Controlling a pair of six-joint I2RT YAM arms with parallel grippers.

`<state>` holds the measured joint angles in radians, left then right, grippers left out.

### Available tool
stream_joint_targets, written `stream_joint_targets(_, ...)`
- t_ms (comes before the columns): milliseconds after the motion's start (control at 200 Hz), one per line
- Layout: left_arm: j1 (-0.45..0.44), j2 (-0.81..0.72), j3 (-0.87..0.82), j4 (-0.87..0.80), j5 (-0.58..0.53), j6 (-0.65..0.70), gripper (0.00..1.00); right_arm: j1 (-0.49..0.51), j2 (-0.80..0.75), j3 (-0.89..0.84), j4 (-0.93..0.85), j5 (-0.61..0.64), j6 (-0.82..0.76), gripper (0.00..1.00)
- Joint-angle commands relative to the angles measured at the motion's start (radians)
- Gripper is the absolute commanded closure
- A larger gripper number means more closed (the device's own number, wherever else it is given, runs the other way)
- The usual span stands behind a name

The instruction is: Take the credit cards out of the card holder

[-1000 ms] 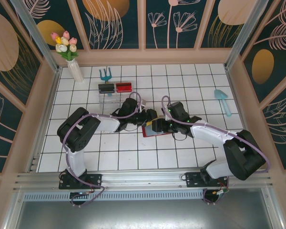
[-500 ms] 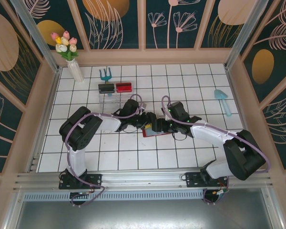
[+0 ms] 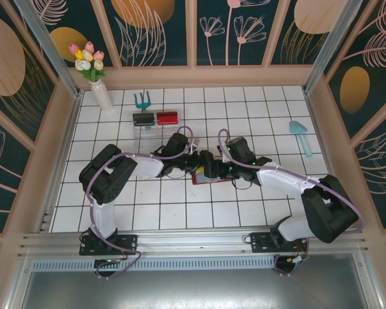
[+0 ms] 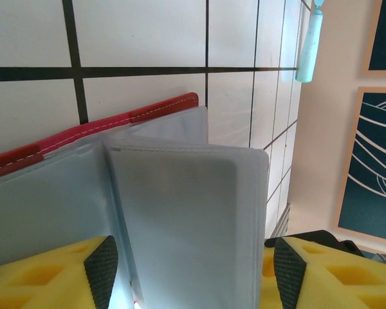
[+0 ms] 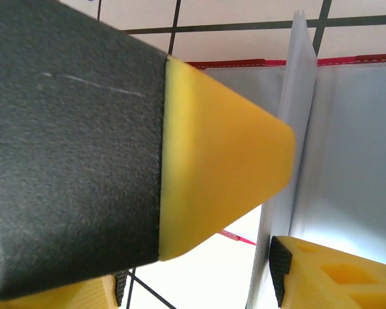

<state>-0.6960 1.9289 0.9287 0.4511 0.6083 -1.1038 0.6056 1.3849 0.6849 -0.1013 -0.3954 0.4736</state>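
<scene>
The left gripper (image 4: 193, 273) is seen with its fingers (image 4: 100, 267) released, spread to either side of an upright grey-blue pocket leaf (image 4: 186, 212) of the red card holder (image 4: 148, 114). The right gripper (image 5: 199, 286) is likewise spread, with a leaf edge just beside one pad. The holder is laid open on the white tiled table (image 3: 154, 215), between the two arms. Farther back, a black tray (image 3: 143, 119) and a red tray (image 3: 166, 118) are set side by side.

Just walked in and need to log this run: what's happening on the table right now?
Both arms meet over the open red card holder in the middle of the table. The left tool has its jaws apart around a raised grey-blue pocket leaf. The right tool is at a leaf seen edge-on, grip unclear. Whether a card sits inside can't be told.
</scene>
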Motion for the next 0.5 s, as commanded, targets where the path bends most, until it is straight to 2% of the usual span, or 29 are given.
stream_joint_targets(0, -0.009, 0.015, 0.011, -0.037, -0.007, 0.024, 0.35, -0.003, 0.004, 0.022, 0.021, -0.009, 0.007, 0.38)
stream_joint_targets(455, -0.007, 0.009, -0.013, -0.036, -0.019, 0.014, 0.38, -0.053, -0.05, -0.03, 0.027, 0.024, 0.046, 0.38)
stream_joint_targets(495, -0.008, 0.009, -0.013, -0.037, -0.019, 0.015, 0.38, -0.091, -0.06, -0.041, 0.028, 0.026, 0.052, 0.39)
